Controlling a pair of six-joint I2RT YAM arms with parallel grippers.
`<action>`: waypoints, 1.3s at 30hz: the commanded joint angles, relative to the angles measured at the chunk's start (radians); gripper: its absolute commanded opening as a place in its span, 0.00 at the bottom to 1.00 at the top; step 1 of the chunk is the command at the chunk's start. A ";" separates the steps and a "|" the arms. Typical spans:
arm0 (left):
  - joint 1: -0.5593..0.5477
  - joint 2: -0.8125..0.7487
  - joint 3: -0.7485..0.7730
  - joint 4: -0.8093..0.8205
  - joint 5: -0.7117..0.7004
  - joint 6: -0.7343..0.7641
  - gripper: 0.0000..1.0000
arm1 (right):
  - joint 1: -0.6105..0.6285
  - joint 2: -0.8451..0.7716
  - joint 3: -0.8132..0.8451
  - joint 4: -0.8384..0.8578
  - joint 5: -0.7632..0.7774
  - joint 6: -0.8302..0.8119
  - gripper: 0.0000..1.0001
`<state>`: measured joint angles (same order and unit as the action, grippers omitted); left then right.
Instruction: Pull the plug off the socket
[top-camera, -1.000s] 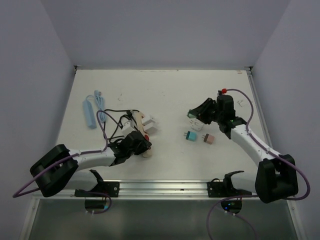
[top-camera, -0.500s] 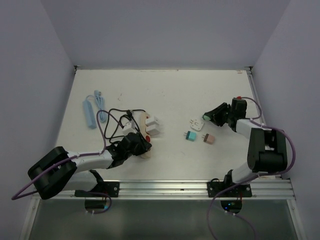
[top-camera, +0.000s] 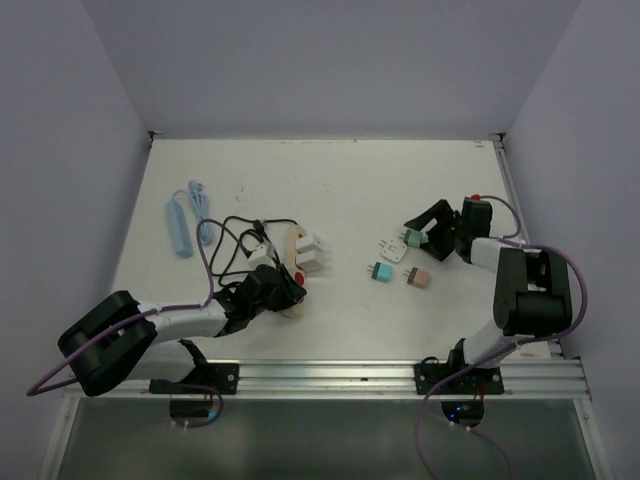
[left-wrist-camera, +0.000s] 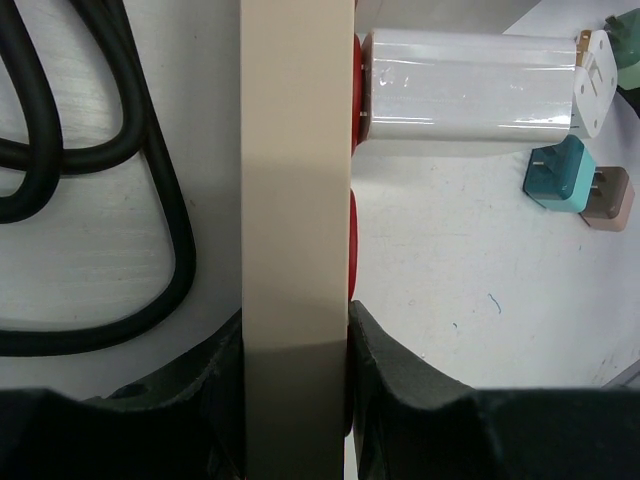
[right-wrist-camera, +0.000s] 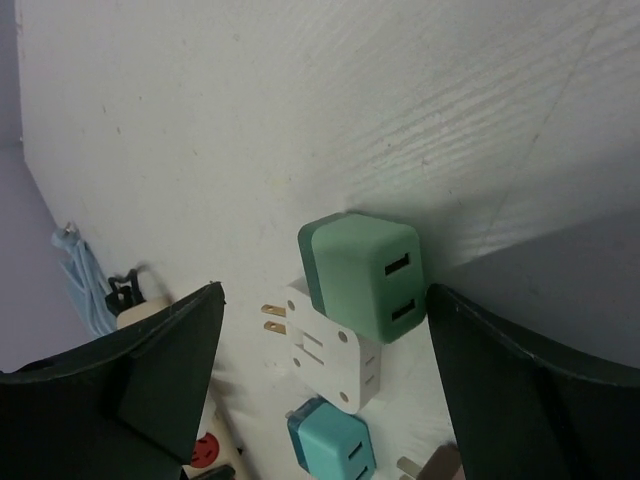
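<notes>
Left fingers (left-wrist-camera: 225, 370) are closed on the near end of the socket (left-wrist-camera: 295, 200), one finger pressed to each long side of the beige strip, which fills the gap between them. The socket lies in the near-left part of the surface (top-camera: 340, 180), its length running from the near edge toward the far edge. It seems to rest on its long side, with the red outlet faces turned to the right. A white plug (left-wrist-camera: 470, 85) is seated in one red outlet partway along the strip and sticks out sideways to the right; it is not pulled out. The thin black cord (left-wrist-camera: 150, 200) loops on the surface just left of the strip. Right fingers (right-wrist-camera: 165, 370) stand wide apart, low over the right half of the surface and holding nothing. A green adapter (right-wrist-camera: 365, 275) lies between them on the surface. Its corner is just beside one finger, and I cannot tell whether they touch. A loose white adapter (right-wrist-camera: 330, 360) lies against the green one, prongs pointing left in the right wrist view. A teal adapter (right-wrist-camera: 330, 440) sits just beyond it toward the near edge, with a pinkish-brown adapter (top-camera: 417, 277) beside that. A light blue power strip (top-camera: 178, 228) with its blue cord lies near the left edge, well apart from the socket.
</notes>
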<state>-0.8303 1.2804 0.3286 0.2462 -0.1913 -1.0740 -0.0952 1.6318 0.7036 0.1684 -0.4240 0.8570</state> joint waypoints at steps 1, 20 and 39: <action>-0.001 0.033 -0.036 -0.048 0.044 0.048 0.00 | -0.008 -0.090 -0.010 -0.114 0.079 -0.067 0.86; -0.001 0.073 -0.036 0.001 0.099 0.046 0.00 | 0.397 -0.478 -0.078 -0.175 0.060 -0.016 0.99; -0.006 0.046 -0.051 0.005 0.104 0.040 0.00 | 0.732 -0.145 0.099 -0.043 0.208 0.123 0.99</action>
<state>-0.8307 1.3151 0.3157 0.3309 -0.1097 -1.0622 0.6189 1.4563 0.7521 0.0734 -0.2737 0.9489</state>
